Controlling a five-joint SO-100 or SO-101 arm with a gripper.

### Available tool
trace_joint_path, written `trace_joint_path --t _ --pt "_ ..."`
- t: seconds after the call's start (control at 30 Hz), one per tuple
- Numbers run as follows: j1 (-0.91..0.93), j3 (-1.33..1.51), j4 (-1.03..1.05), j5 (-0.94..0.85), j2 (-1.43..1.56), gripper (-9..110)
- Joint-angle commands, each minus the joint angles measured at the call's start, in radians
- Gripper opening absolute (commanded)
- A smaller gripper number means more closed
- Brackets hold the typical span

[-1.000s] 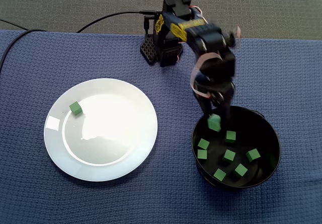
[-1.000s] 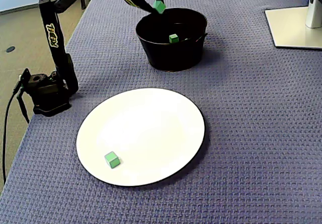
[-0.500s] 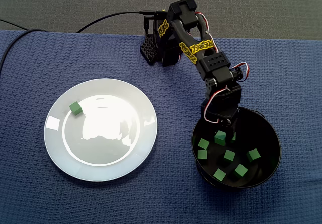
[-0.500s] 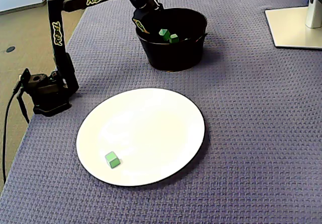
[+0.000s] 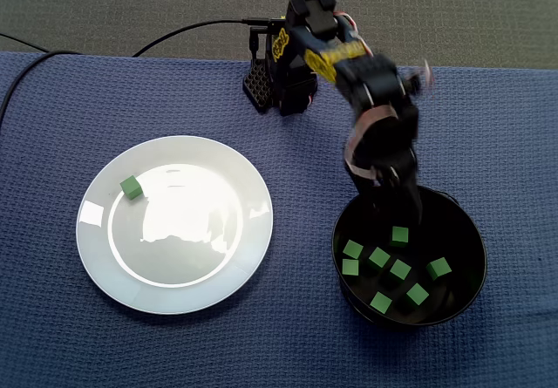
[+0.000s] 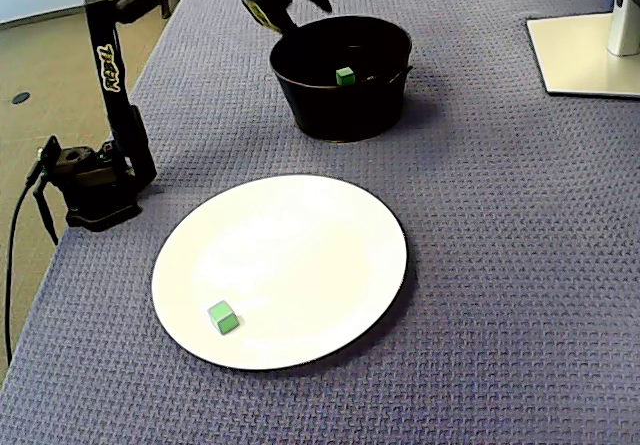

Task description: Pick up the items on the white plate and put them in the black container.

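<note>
In the fixed view from above, far left, the last green cube (image 5: pixel 131 187) sits near the upper-left rim of the white plate (image 5: pixel 227 257). That is your next pick. Further right, the fingers (image 5: pixel 415 200) hang over the arm-side rim of the black container (image 5: pixel 462 231). They are blurred, but look spread apart and empty. The dropped cubes (image 5: pixel 399 269) lie scattered on the container's floor below.

Lift clear of that rim before you swing left, or you may clip the wall and drag the container across the worktop (image 5: pixel 488 126). Come down over the cube with the fingers wide and square them to its faces. Close gently, since the glossy plate will likely let it skid.
</note>
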Motion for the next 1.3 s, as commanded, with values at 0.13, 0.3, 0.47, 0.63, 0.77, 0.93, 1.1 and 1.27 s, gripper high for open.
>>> trace_joint_path --t 0.13,0.3,0.47,0.63,0.77,0.93,1.1,1.27 --pt "0.56 -0.275 0.256 -0.112 0.235 27" --pt "0.925 0.037 0.201 0.051 0.279 23" --pt "1.141 0.364 0.009 0.37 0.252 27" --pt "1.22 0.449 -0.075 0.661 0.109 30" --pt "1.238 0.408 -0.087 0.75 -0.025 31" --pt "1.253 0.377 -0.106 0.765 -0.132 30" --pt "1.31 0.305 -0.146 0.713 -0.216 30" --pt "1.318 0.247 -0.192 0.63 -0.279 31"
